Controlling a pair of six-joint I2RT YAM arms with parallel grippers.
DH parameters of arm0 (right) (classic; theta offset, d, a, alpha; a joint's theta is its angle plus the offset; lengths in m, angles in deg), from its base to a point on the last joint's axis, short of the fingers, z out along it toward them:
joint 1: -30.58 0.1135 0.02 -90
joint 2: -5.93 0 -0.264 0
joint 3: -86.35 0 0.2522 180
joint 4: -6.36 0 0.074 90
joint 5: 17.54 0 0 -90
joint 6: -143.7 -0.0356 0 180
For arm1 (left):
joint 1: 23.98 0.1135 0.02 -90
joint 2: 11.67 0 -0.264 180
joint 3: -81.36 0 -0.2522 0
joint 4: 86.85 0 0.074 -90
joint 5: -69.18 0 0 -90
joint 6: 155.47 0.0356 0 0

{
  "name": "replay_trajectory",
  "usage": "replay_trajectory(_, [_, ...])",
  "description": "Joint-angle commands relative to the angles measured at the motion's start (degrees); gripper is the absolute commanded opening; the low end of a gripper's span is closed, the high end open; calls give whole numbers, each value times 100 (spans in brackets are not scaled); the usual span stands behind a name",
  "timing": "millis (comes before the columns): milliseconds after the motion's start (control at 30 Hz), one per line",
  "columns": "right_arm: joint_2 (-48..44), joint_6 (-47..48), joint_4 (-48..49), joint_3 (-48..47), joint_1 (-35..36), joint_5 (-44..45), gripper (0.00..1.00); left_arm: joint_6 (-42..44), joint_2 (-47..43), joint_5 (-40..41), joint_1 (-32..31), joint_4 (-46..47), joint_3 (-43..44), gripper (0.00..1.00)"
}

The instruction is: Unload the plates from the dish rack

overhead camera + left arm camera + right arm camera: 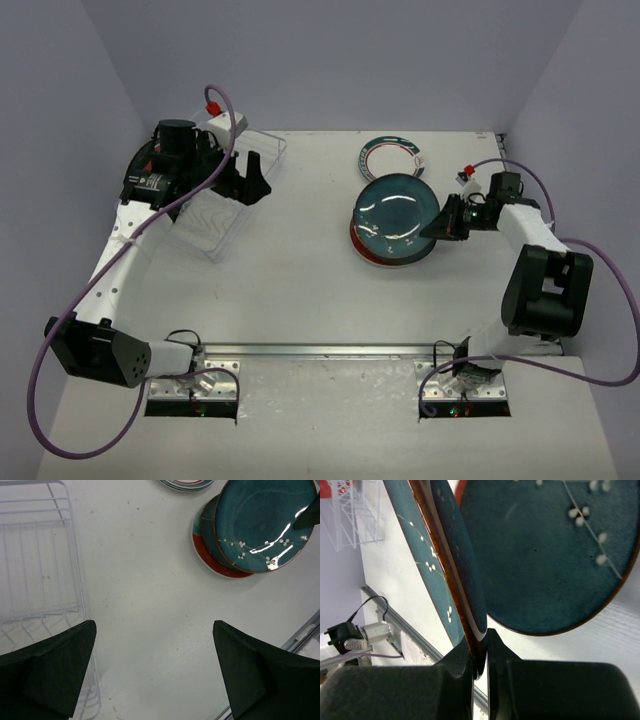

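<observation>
Dish rack (222,210) at bench (300,300) far-left corner, left hand (154,624) wide open over its rim, right hand (481,647) clamped on rim of dark teal plate (395,208), above stacked plates (372,258) toward right edge

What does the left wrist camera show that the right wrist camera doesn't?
Only the left wrist: the open left gripper and a ringed plate, just its edge at the top. Only the right wrist: the right gripper shut on a teal plate at its rim, close up. Both: teal blossom-patterned plates and the dish rack.
</observation>
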Motion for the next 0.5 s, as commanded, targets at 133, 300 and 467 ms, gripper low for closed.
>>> replay_trajectory(133, [808,716,306,-209,-103,-707,0,62,-163,289,-29,193,48,100])
replay_trajectory(300, [1337,816,298,-316,-207,-754,0,90,-176,303,-29,186,18,100])
replay_trajectory(467, [2100,755,29,-633,-239,-956,0,84,-142,285,-29,208,28,100])
